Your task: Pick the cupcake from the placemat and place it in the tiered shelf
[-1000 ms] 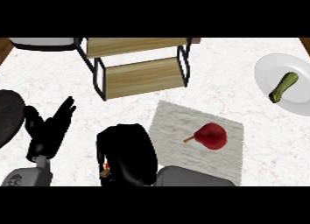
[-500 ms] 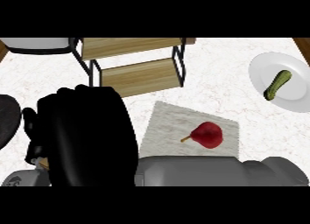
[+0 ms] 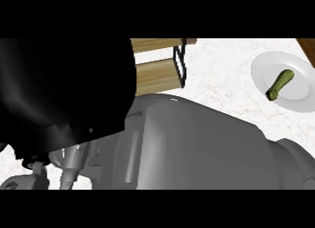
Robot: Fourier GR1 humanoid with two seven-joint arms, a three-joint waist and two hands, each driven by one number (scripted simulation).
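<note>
A black hand (image 3: 55,89) fills the upper left of the head view, so close that it shows only as a dark mass; whether its fingers are spread, pressed together or pinching anything cannot be told, nor which hand it is. Below and to its right a grey forearm (image 3: 199,147) takes up most of the lower middle, lying across the white marbled table (image 3: 219,67). The wooden tiered shelf (image 3: 157,71) peeks out past the hand toward the table's far edge. Near the far right corner lies a white plate (image 3: 304,75) with a green vegetable (image 3: 280,84) lying on it. The cupcake and placemat are hidden.
</note>
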